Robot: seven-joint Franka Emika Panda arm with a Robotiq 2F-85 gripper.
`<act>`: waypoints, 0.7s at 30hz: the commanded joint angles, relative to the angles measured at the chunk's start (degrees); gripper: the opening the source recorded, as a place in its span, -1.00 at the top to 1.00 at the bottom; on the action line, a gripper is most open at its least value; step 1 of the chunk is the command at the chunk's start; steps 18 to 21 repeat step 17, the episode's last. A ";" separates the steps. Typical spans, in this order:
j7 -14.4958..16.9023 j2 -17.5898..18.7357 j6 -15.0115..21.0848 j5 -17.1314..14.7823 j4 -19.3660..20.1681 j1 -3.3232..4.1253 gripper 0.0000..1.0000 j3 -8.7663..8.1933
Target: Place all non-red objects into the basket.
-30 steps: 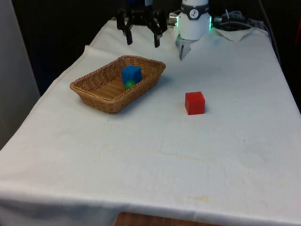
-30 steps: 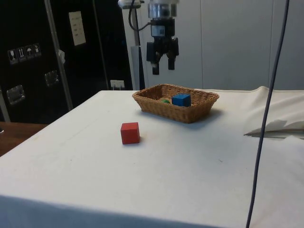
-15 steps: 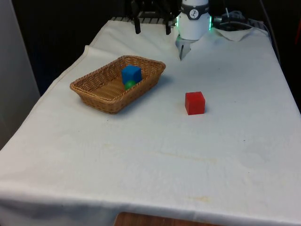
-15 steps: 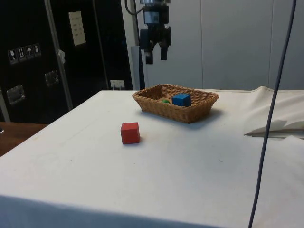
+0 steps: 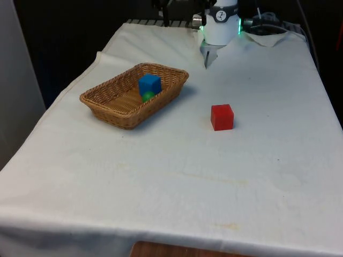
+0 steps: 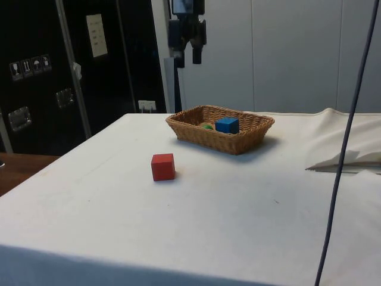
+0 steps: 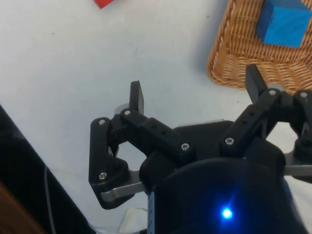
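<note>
A woven basket (image 5: 107, 104) (image 6: 250, 138) (image 7: 229, 58) stands on the white cloth and holds a blue cube (image 5: 149, 84) (image 6: 227, 125) (image 7: 283, 22) with a green object (image 5: 147, 96) (image 6: 206, 126) beside it. A red cube (image 5: 222, 116) (image 6: 162, 166) (image 7: 103, 3) rests on the cloth apart from the basket. My gripper (image 6: 187, 56) (image 7: 195, 95) hangs high above the table, off the basket's far end, open with nothing between its fingers.
A crumpled white cloth (image 5: 265, 35) (image 6: 348, 156) lies at the table's far end. A dark cable (image 6: 348, 143) hangs down across the side view's right. Dark cabinets stand behind the table in the side view.
The gripper has risen steadily and drifted away from the basket, staying open. The cubes and the basket have not moved.
</note>
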State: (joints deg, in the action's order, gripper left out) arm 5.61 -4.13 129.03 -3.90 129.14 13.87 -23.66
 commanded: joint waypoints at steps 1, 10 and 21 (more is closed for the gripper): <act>-0.52 -0.40 -0.63 0.92 -0.23 0.06 -1.00 0.23; 0.06 -1.55 -1.78 1.09 -0.57 0.17 -1.00 2.01; 0.92 -1.60 -1.78 0.52 -0.69 0.00 -1.00 3.67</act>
